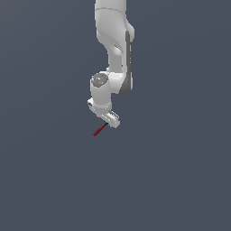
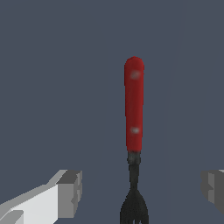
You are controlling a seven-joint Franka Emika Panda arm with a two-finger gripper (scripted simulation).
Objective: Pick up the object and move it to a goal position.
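Red rod (image 2: 134, 105) between (apparently) open gripper (image 2: 142, 192)

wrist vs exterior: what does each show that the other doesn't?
Wrist only: the object is a fork, with a red handle, a black neck and tines at the frame's edge. Its two fingertips stand apart on either side of the black end, touching nothing.

Exterior only: the white arm coming down from above, and the gripper right at the fork's black end. There the fork looks like a thin red rod.

Both: the fork, the gripper and a plain grey ground.
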